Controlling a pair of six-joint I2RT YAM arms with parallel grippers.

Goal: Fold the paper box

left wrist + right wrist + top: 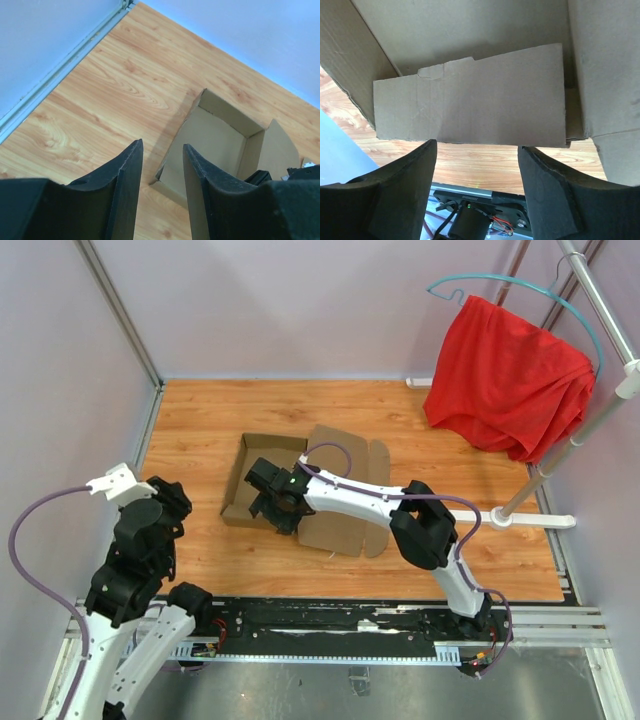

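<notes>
Right tool (477, 146) stands wide open and grips nothing, its tips just at the edge of a flap of the paper box (470, 100). Left tool (161, 145) hangs partly open and empty above the bench (100, 90), with the paper box ahead to its right.

The paper box (340, 522) is matt brown cardboard — table (200, 420) smooth wood-grain, red cloth (505, 390) matt.

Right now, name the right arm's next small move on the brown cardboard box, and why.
Probably nudge the right gripper forward, pressing the flap of the brown cardboard box over its crease: the open fingers face that flap flat-on, gripping nothing.
</notes>
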